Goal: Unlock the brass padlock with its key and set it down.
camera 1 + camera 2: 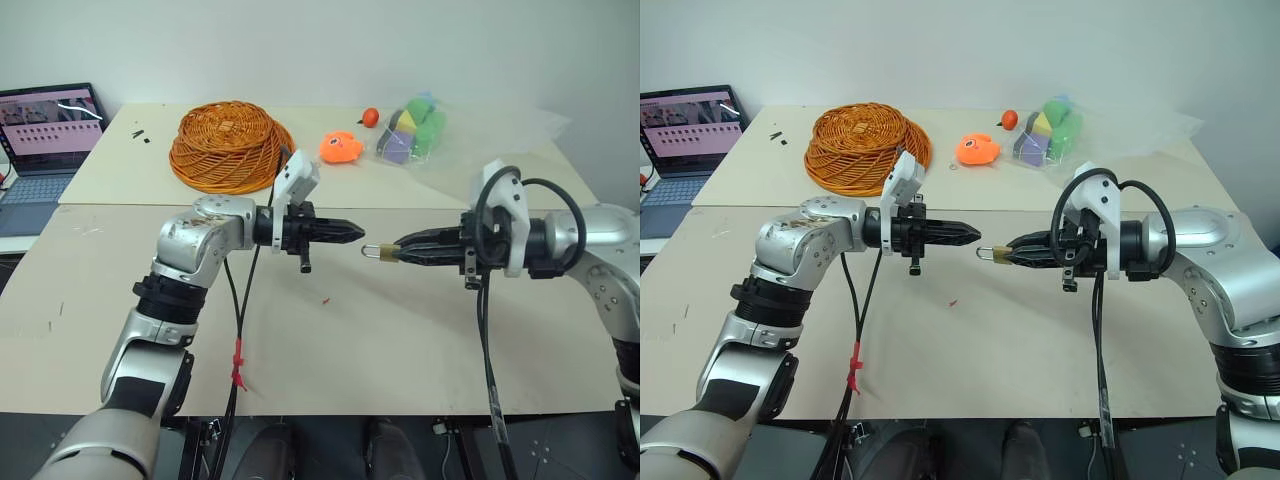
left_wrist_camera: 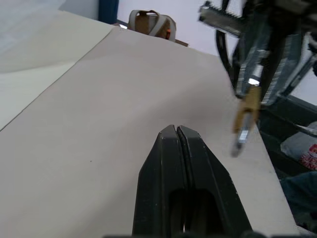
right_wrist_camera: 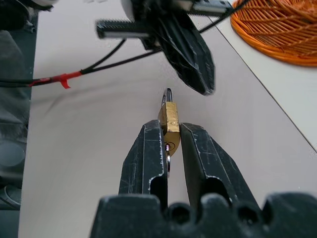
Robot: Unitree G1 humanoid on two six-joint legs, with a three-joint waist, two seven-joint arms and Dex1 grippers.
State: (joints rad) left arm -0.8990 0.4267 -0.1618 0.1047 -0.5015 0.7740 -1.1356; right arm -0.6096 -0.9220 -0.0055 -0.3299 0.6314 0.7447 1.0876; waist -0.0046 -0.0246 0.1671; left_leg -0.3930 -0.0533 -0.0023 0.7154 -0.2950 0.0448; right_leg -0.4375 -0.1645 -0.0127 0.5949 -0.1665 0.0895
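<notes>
Pinching the brass padlock [image 3: 171, 124] between its fingertips, the right end effector [image 1: 402, 247] faces the clenched, empty left end effector [image 1: 355, 232].

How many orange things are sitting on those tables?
3: a woven orange basket at the far left, an orange toy beside it, and a small orange ball behind that. More may be hidden.

A plain white wall [image 1: 330, 45] runs across the top of the frame, evenly lit and bare. Below it, a pale beige matte tabletop [image 1: 380, 340] fills the middle, with a second cream-coloured tabletop [image 1: 120, 170] butted against its far edge (the seam runs straight across, left to right). At the upper left an open grey laptop [image 1: 45, 150] sits with its screen glowing. Dark grey floor [image 1: 560, 450] shows along the bottom edge.
</notes>
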